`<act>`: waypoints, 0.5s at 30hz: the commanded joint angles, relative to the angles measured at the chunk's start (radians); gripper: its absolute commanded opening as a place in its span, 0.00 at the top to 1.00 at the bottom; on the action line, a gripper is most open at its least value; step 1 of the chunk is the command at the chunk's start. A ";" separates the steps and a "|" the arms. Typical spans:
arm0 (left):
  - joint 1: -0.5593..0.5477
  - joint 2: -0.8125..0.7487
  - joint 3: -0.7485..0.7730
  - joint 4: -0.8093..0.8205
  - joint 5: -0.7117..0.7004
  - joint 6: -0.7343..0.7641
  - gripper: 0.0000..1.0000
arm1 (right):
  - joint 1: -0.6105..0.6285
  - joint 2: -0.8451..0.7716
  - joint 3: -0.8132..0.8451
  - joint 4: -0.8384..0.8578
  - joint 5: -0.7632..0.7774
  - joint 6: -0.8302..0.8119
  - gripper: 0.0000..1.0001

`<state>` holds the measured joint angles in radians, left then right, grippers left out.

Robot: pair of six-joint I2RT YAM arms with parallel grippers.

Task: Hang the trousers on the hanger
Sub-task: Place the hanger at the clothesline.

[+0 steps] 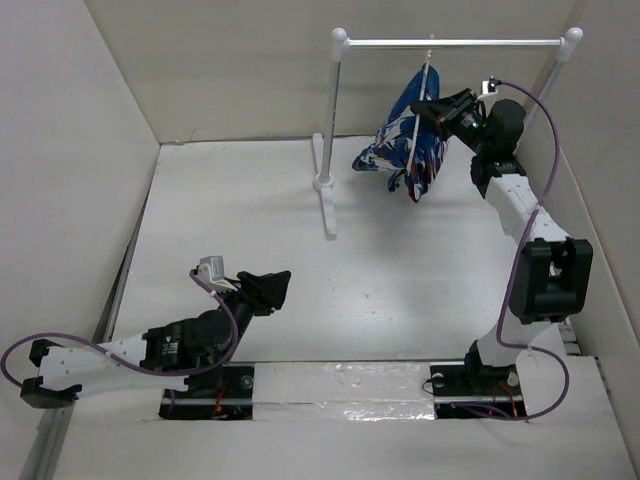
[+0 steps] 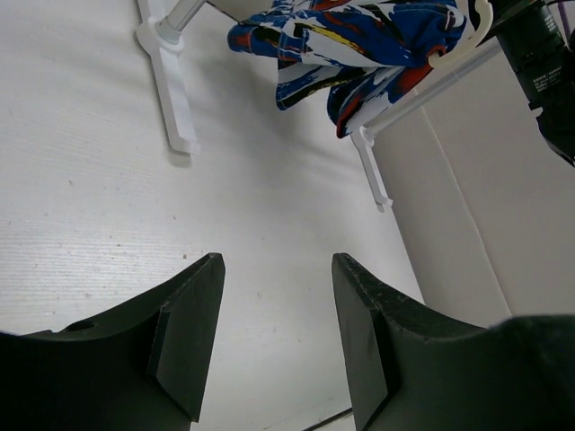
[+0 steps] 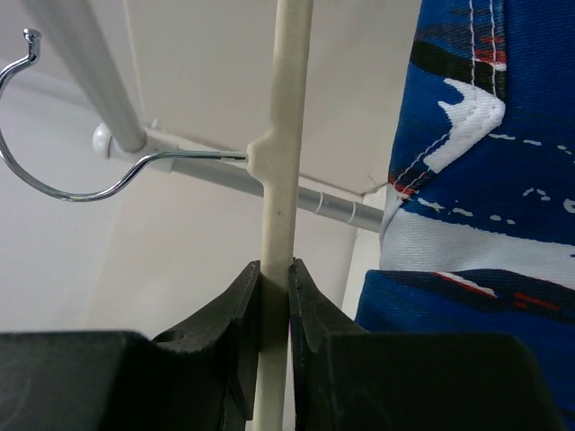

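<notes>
The blue patterned trousers are draped over the cream hanger, bunched below the rail at the back right. My right gripper is shut on one cream bar of the hanger, with the trousers hanging just to its right in the right wrist view. The metal hook is close to the rail; whether it rests on it I cannot tell. Well above the table at the front left, my left gripper is open and empty, far from the trousers.
The white two-post rail stand spans the back of the table, its left post and foot near the middle. Its feet stand ahead of the left gripper. White walls enclose the table on the left, back and right.
</notes>
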<state>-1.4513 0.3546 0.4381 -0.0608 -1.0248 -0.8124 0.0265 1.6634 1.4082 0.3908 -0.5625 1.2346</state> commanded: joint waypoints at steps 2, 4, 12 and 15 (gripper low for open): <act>-0.001 0.023 0.008 0.032 -0.035 0.005 0.52 | -0.013 0.004 0.173 0.214 -0.049 0.011 1.00; -0.001 0.027 0.007 0.030 -0.038 -0.001 0.51 | -0.013 0.013 0.187 0.221 -0.069 0.012 1.00; -0.001 0.030 0.002 0.041 -0.041 0.001 0.51 | -0.052 0.044 0.230 0.243 -0.085 0.052 1.00; -0.001 0.037 0.010 0.026 -0.047 -0.010 0.51 | -0.062 0.056 0.242 0.246 -0.082 0.060 1.00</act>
<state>-1.4509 0.3759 0.4381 -0.0494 -1.0378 -0.8104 -0.0223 1.7432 1.5463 0.4206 -0.6273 1.2819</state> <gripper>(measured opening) 0.488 0.200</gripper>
